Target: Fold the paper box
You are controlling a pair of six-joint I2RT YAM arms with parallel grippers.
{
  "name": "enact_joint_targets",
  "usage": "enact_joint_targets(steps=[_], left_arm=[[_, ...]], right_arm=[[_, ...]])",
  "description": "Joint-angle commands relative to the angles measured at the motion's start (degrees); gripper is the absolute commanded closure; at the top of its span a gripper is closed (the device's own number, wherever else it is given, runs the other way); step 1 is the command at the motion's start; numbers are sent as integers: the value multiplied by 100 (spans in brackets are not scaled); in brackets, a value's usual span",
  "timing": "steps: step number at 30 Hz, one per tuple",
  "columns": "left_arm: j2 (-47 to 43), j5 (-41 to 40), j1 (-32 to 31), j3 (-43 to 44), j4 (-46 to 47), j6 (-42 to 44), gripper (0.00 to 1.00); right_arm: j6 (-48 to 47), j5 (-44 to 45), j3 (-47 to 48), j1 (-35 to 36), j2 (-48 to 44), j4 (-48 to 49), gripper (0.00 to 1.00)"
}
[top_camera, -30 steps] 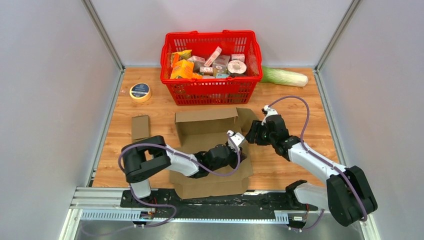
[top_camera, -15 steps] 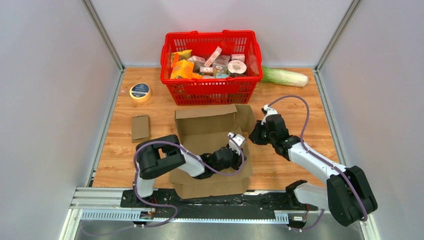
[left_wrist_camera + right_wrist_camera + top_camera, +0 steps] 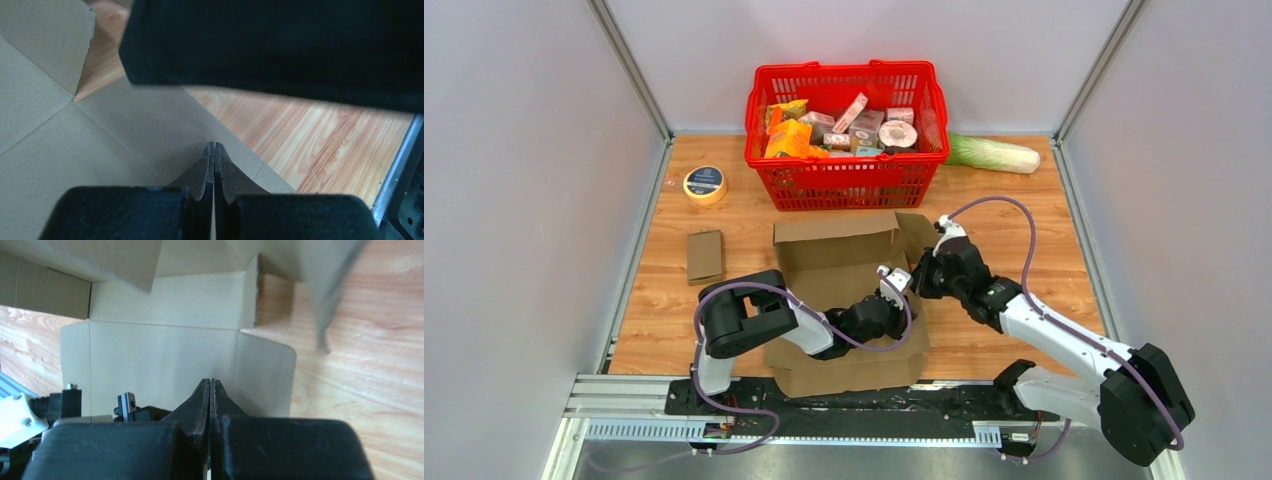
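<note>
Paper box [image 3: 834, 262] plain brown; label on tape roll [image 3: 705, 184] unreadably small.

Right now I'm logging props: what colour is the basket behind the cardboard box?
The basket is red; the top view shows it best.

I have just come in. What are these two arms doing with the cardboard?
Two robot arms are folding a cardboard box that lies opened out on the wooden table, in front of a red basket. The left gripper and the right gripper are close together over the box's right side, both shut; neither seems to hold a flap. The box is not yet folded.
</note>
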Motion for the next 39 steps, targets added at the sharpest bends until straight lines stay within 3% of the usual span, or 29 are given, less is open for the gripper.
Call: enact_joint_targets(steps=[1, 3, 4, 5, 9, 11, 12, 15, 16, 19, 20, 22, 31, 34, 39], left_arm=[[99, -134, -27, -173, 42, -52, 100], [73, -142, -27, -217, 51, -70, 100], [56, -125, -36, -226, 60, -70, 100], [55, -116, -27, -234, 69, -70, 100], [47, -81, -27, -191, 78, -43, 100], [55, -28, -27, -173, 78, -43, 100], [64, -11, -27, -156, 86, -52, 100], [82, 16, -27, -173, 113, -78, 100], [82, 24, -27, -182, 122, -79, 100], [82, -2, -36, -217, 148, -79, 100], [82, -11, -27, -217, 148, -79, 100], [73, -28, -27, -217, 148, -44, 100], [126, -37, -27, -173, 78, -8, 100], [152, -28, -27, -138, 78, -8, 100], [170, 42, -18, -155, 148, 0, 100]], right_arm=[[514, 171, -64, 220, -148, -201, 100], [374, 715, 138, 202, -358, -605, 95], [69, 847, 209, 193, -525, -702, 87], [-56, 1266, 296, 185, -570, -851, 71], [-435, 2078, 631, -148, -614, -1389, 48], [-837, 2027, 482, -368, -580, -1039, 36], [-1048, 1774, 412, -587, -536, -367, 33], [-1787, 1227, 429, -642, -247, 532, 30], [-1911, 1130, 473, -642, -141, 649, 30], [-2035, 665, 789, -624, 308, 625, 45], [-1983, 559, 807, -572, 334, 598, 65], [-1711, 646, 711, -414, 239, 545, 79], [-96, 1121, 359, 70, -491, -378, 97], [354, 1015, 210, 315, -509, -308, 100], [769, 1849, 183, 1053, -167, -273, 97]])
